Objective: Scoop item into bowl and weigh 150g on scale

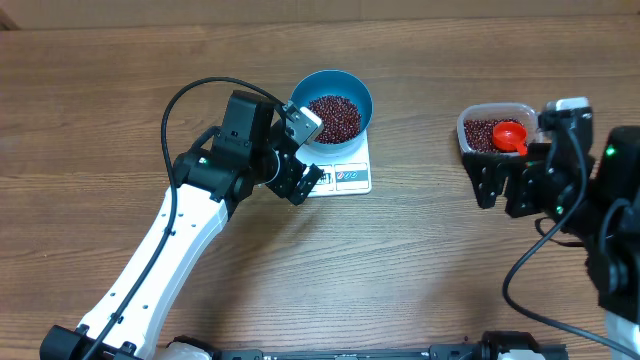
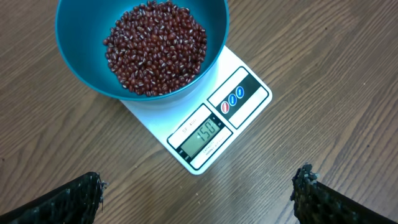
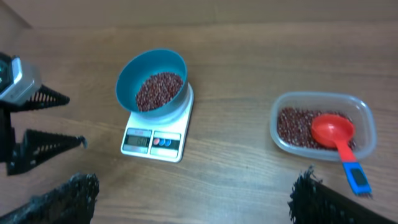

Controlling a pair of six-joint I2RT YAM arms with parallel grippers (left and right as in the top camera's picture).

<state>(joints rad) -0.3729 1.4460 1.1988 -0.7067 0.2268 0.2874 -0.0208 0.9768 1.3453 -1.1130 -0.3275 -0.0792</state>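
Reading 150 on the flat white scale [image 2: 205, 134] (weighing done, I judge) beneath the round blue bowl [image 2: 81, 50] of red-brown beans [image 2: 155, 46], my left claw [image 2: 199, 186] and right claw [image 3: 196, 186] gape empty; next: withdraw clear.

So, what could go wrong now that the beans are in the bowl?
The scale seems to read 150, so the main danger is a bump. The open left pincer sits right beside the scale, and a nudge could shift the blue bowl or spill beans. The bowl also looks off-centre, hanging past the scale's edge, so it might tip easily.
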